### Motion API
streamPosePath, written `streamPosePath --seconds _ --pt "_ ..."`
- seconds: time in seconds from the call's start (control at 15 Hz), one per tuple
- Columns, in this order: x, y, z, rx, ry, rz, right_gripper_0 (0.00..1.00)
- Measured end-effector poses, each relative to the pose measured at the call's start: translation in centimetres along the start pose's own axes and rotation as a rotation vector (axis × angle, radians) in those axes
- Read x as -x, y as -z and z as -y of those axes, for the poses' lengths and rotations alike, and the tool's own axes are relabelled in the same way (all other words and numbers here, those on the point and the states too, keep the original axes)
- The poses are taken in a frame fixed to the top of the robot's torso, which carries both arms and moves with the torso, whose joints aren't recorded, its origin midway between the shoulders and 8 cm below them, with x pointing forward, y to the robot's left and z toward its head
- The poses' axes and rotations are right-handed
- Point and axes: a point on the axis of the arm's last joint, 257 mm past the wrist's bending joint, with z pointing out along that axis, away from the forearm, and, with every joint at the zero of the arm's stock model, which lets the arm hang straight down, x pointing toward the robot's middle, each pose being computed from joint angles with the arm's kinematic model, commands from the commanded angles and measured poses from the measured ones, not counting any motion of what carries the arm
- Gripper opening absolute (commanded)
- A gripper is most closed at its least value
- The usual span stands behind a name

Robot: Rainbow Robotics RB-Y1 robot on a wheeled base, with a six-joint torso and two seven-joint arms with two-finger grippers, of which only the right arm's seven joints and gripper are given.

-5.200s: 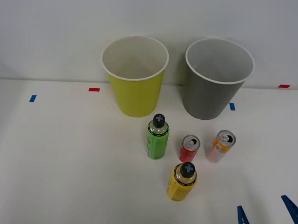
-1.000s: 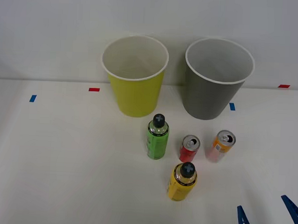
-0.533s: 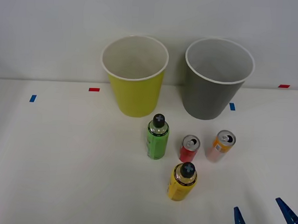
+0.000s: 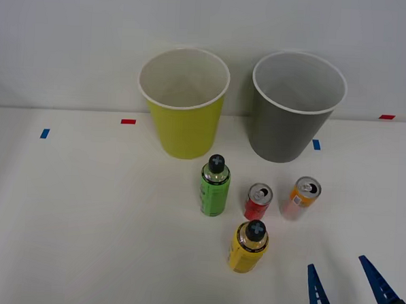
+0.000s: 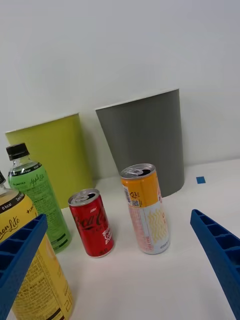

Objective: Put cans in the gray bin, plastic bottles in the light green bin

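Gripper (image 4: pixel 349 290), released, hovers at tabletop's (image 4: pixel 84 207) near edge; nothing binned yet. Next: close on orange can (image 5: pixel 145 209), carry to gray bin (image 4: pixel 297 116).

2 cans: red (image 4: pixel 258 202), orange (image 4: pixel 301 197). 2 bottles: green (image 4: pixel 215 186), yellow (image 4: pixel 248 247). 2 bins: gray (image 4: pixel 295 109), green (image 4: pixel 184 105).

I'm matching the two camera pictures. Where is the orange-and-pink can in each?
Front view: orange-and-pink can stands rightmost of the four drinks, in front of the gray bin.
Right wrist view: can mid-picture, before the gray bin.
Shared landmark: red can beside it.
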Motion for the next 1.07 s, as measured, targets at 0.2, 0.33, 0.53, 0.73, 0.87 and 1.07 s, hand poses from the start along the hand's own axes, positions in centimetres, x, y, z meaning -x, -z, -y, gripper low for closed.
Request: streamPosePath --seconds 0.2,0.33,0.53,0.73,0.87,1.07 --pt "0.1 -0.6 -0.3 -0.025 0.0 0.024 1.0" --pt "0.0 -0.6 0.1 -0.024 0.022 0.014 1.0" --pt "-0.1 -0.8 0.3 -0.025 0.019 0.009 1.0" --pt "0.1 -1.5 0.3 -0.02 0.016 0.019 1.0" --pt "-0.3 -1.8 0.6 -0.026 0.024 0.006 1.0" --pt "-0.6 -2.4 1.2 -0.029 0.048 -0.007 1.0"
